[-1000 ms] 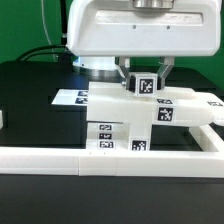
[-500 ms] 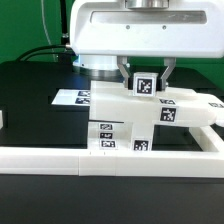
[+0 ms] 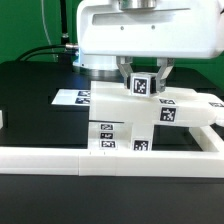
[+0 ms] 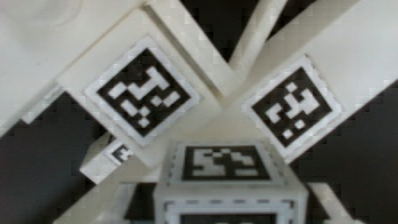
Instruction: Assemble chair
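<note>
The chair point(image 3: 130, 115) is a blocky set of white tagged parts standing on the black table behind the front rail. My gripper point(image 3: 142, 84) hangs straight above it, shut on a short white post point(image 3: 141, 85) whose tag faces the exterior camera. The post's lower end sits at the top of the chair's block. In the wrist view the post point(image 4: 222, 165) lies between my fingers point(image 4: 111, 195), and two tagged chair panels point(image 4: 143, 90) point(image 4: 295, 100) spread out beyond it. The post's seat in the chair is hidden.
A long low white border rail point(image 3: 100, 160) runs across the front and turns back at the exterior view's right point(image 3: 212, 132). The marker board point(image 3: 72, 97) lies flat behind the chair on the exterior view's left. Black cables trail at the back left.
The hand's body has shifted a little toward the exterior view's right while the post's tag has slid slightly left, as if turning. The grip stays the same.
</note>
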Available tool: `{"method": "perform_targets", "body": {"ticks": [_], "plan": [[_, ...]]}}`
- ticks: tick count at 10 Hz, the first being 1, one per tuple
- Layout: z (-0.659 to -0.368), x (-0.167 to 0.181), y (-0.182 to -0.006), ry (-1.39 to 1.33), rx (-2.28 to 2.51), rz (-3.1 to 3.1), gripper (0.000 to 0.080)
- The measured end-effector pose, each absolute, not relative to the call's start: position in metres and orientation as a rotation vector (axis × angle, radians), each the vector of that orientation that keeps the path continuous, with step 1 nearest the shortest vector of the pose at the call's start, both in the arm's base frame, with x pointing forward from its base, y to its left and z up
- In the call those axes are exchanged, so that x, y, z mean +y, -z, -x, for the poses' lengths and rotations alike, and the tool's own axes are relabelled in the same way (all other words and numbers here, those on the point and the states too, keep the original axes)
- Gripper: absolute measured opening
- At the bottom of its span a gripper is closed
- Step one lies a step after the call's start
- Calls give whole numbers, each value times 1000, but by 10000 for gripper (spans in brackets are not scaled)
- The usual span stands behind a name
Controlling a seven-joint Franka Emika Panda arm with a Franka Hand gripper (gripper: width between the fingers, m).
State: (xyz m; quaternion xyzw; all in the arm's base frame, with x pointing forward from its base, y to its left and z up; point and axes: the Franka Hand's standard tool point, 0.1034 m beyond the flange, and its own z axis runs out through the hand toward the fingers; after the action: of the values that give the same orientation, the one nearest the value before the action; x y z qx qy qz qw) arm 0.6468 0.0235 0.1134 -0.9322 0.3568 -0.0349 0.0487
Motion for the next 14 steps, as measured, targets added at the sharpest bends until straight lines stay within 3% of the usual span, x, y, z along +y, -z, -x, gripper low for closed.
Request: {"method": "perform_targets", "body": {"ticks": [4,6,7,8,9,10,14], "plan": [[-646,19,-112,39,1718,2438,268],[-646,21,-112,30,1801,2376,268],[-646,21,-112,30,1788,2387,350],[-646,21,-112,35,1743,2421,485],[-646,20,-112,40,1695,2456,485],[-646,17,-112,54,1573,2536,618],[-646,18,-111,90,1162,2765,648]]}}
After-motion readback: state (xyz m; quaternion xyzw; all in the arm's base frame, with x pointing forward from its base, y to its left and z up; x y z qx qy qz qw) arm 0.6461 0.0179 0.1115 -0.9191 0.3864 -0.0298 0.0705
